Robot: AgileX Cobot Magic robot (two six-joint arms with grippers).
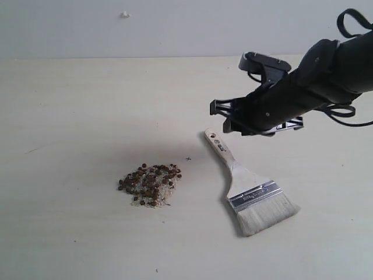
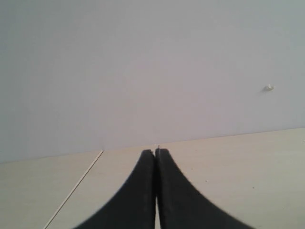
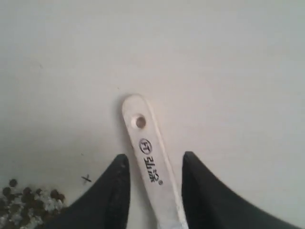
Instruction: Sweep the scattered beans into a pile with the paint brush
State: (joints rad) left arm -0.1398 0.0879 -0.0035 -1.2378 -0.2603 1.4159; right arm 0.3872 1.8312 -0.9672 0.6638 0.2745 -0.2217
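Over the pale worktop [image 1: 70, 116] the right end effector [image 1: 224, 116] hangs at the handle tip, jaws spread and clear of the wood; the left end effector [image 2: 155, 155] is pressed together. The paint brush [image 1: 247, 186] lies flat and diagonal, holed end far-left, bristles near-right, its head cropped in the right wrist view. The pile [image 1: 150, 184] of beans [image 1: 152, 175] sits apart to its left, partly cropped in that view.

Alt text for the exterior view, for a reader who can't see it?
A flat wide paint brush with a pale wooden handle, silver ferrule and whitish bristles lies on a pale table, with the right arm's black pincer open over its handle end. Left of it sits a compact pile of reddish-brown beans mixed with white grains.
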